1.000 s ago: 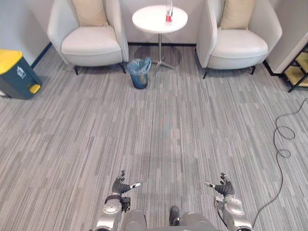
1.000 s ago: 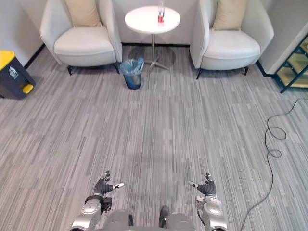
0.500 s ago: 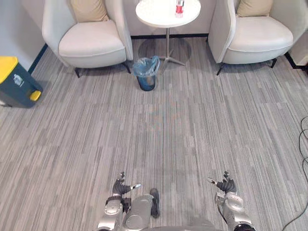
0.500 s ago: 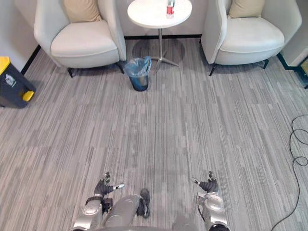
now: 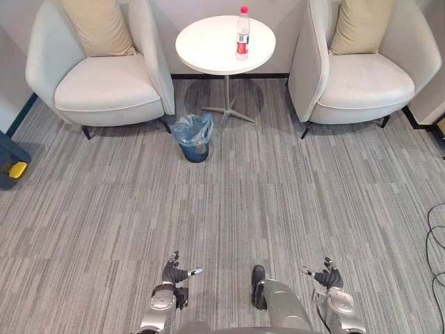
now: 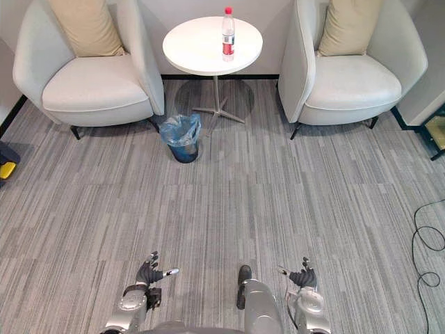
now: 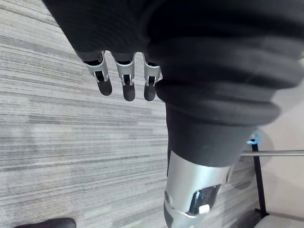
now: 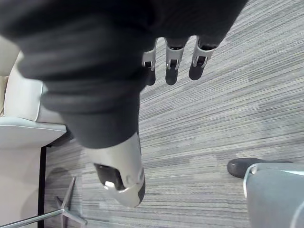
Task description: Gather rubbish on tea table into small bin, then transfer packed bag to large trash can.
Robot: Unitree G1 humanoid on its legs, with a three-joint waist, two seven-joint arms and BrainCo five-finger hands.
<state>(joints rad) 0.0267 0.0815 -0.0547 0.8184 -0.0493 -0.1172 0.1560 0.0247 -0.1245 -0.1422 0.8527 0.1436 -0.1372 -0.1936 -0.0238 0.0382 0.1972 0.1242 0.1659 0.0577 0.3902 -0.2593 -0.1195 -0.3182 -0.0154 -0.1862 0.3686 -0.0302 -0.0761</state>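
Between two white upholstered armchairs stands the round white tea table, blue-lined small bin near its base, clear red-labelled plastic bottle upright on top; left hand and right hand low over the carpet, fingers relaxed, empty.

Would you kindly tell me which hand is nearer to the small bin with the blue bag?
Left. The left hand hangs almost straight back from the small bin; the right hand is equally far back but well off to its right.

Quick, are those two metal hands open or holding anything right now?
Left silver hand: open, holding nothing.
Right silver hand: open, holding nothing.
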